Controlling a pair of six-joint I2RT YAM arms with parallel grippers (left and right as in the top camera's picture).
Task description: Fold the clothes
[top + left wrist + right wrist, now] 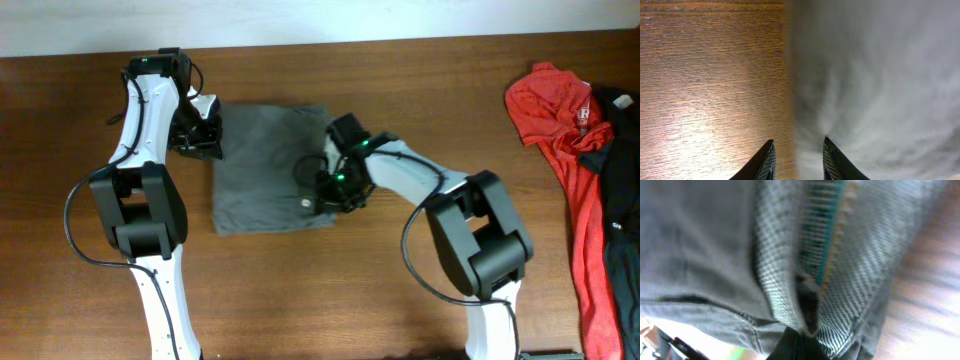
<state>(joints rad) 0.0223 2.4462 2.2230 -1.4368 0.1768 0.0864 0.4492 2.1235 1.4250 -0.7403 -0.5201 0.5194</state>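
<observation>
Brown wood made up the surface (pixel 420 60), its grain running side to side. The shorts (pixel 265 165) lay left of its middle, folded into a rough grey-olive rectangle that sat flat, with the near right corner a little uneven.

At the far left edge of the shorts sat the left end effector (pixel 207 140). Its own camera showed it parted to a moderate gap (pixel 797 160) and straddling the cloth's edge. One finger (pixel 765 162) was over bare wood and the other over the grey fabric (pixel 880 75), with nothing held between them.

On the right edge of the shorts, close to the near corner, the right end effector (pixel 335 190) was down low against the cloth. Its camera was filled with blurred fabric (pixel 700 240): a paler woven band, a dark seam, and a teal and tan stripe. Folds ran toward a dark tip (pixel 799 347) at the bottom. The fingers were closed on the cloth.

Well apart, at the far right end, lay a crumpled red garment (pixel 560 110) with a dark one (pixel 615 150) beside it.
</observation>
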